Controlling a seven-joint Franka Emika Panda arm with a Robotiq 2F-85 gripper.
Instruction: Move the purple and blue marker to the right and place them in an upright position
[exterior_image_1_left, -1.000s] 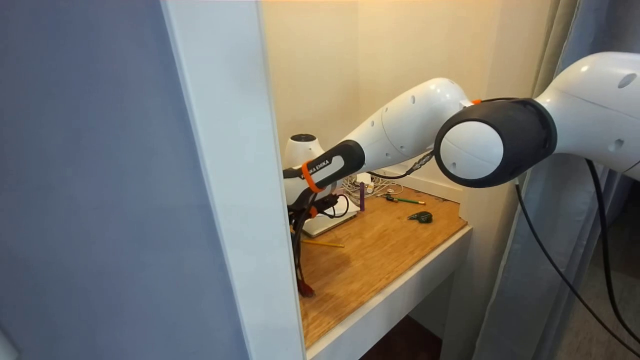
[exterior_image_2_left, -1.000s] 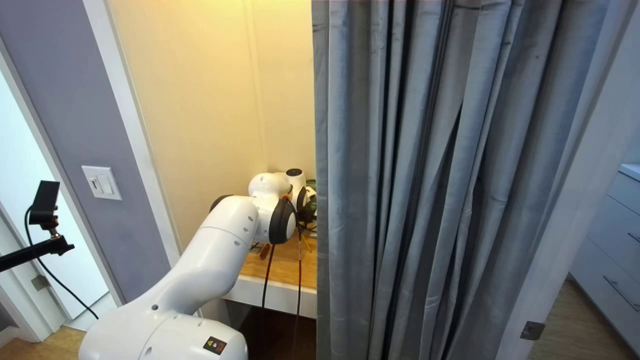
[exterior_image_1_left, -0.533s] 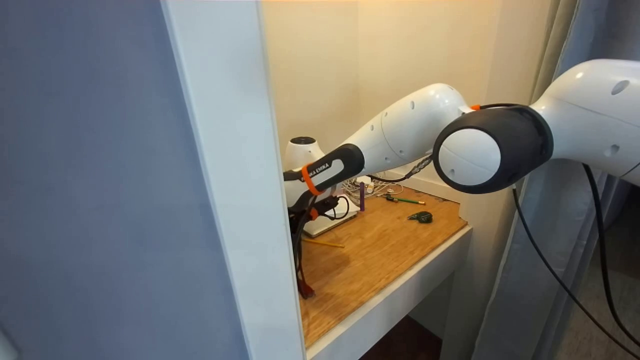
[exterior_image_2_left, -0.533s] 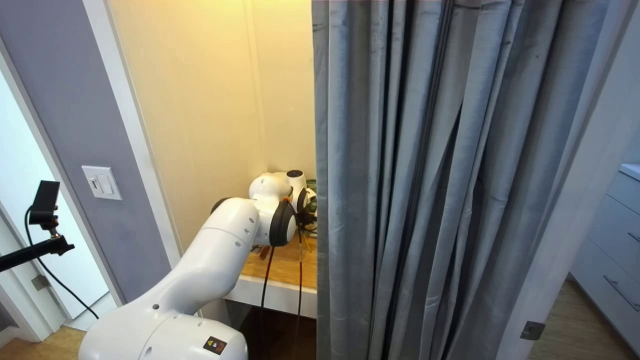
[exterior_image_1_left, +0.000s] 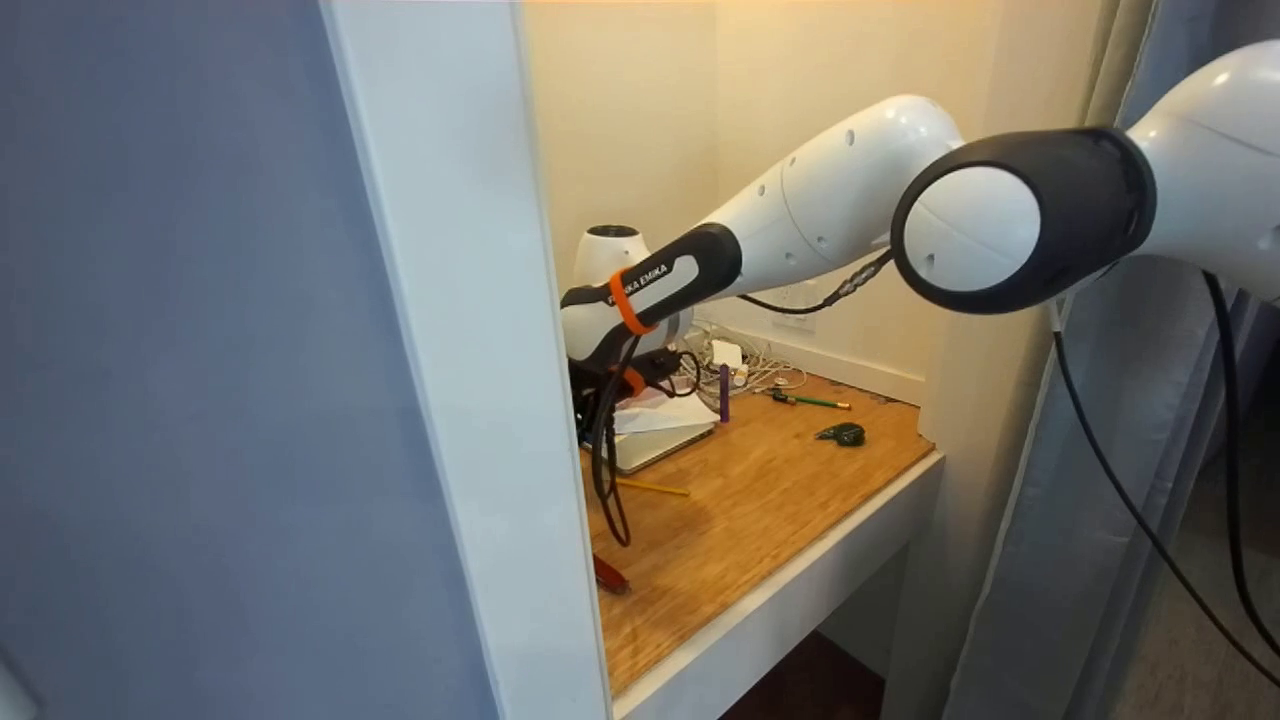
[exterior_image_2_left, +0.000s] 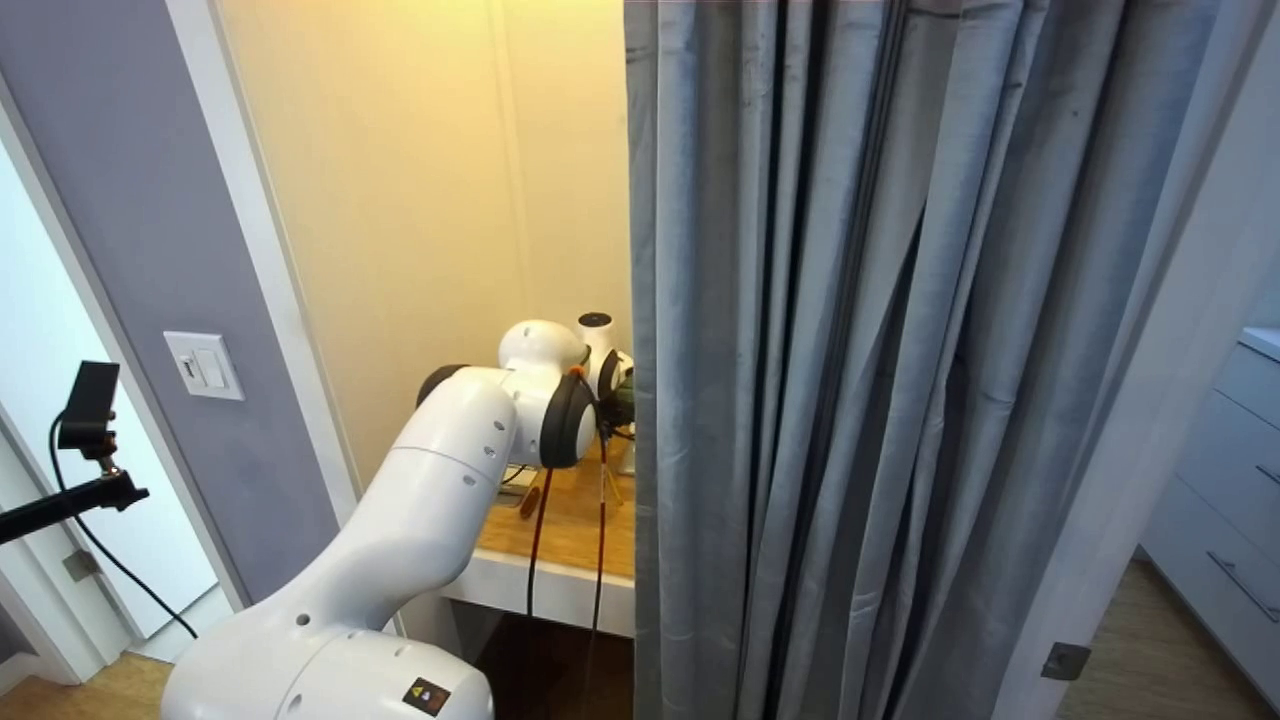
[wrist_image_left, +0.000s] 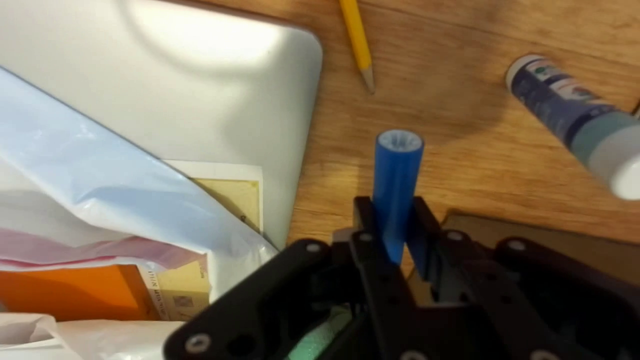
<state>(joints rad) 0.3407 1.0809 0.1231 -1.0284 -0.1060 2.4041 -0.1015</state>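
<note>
Claw holding blue marker over desk. Purple marker upright, far, just right of silver laptop. Step probably carrying: bring blue one right, make vertical, lower gently, release after contact.

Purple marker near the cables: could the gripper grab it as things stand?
Probably not: the gripper is shut on the blue marker, so it has no free grip. The purple marker stands upright and uncovered in an exterior view, so it might be graspable once the blue one is put down.
</note>
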